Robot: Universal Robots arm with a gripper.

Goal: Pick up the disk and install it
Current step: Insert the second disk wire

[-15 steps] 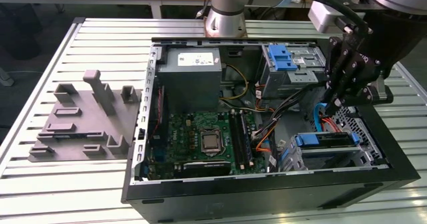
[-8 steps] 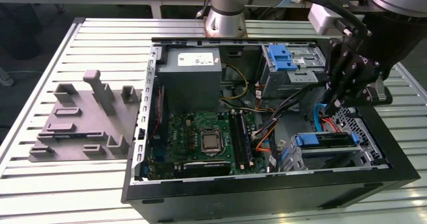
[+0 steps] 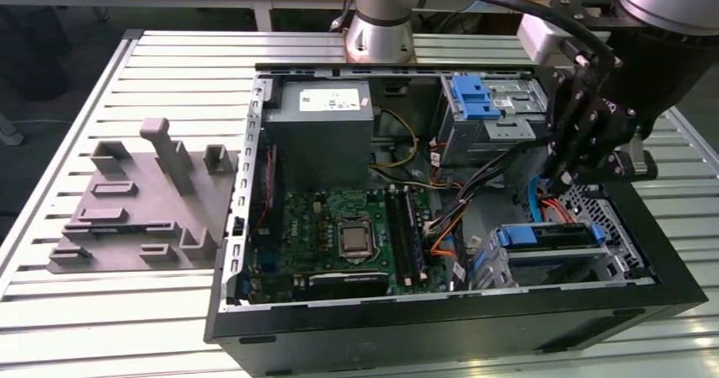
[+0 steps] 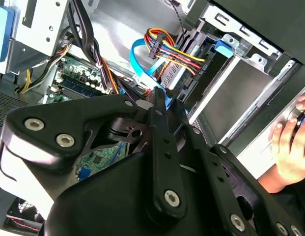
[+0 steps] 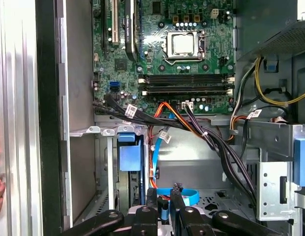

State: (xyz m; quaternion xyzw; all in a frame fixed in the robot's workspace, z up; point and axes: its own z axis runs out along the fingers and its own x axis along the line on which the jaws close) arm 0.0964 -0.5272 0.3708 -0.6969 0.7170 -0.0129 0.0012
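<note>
The disk (image 3: 545,236) sits in the lower drive bay at the front right corner of the open computer case (image 3: 450,327), with blue carrier rails along its edges. In the first wrist view its blue carrier end (image 5: 130,157) shows inside the bay. In the second wrist view the disk's (image 4: 211,64) dark edge has a bundle of coloured wires plugged into it. My gripper (image 3: 558,176) hangs inside the case just above and behind the bay. Its fingers (image 5: 152,196) stand close together around the end of a blue flat cable (image 5: 184,194). That cable end shows at the gripper (image 4: 159,101) tips.
A grey power-supply box (image 3: 320,113) and the motherboard (image 3: 348,235) take up the case's left half. The upper drive cage with a blue latch (image 3: 477,96) is behind the gripper. Black cable bundles (image 5: 211,137) cross the middle. A grey fixture (image 3: 146,201) lies outside. A person's hand (image 4: 290,142) rests by the case.
</note>
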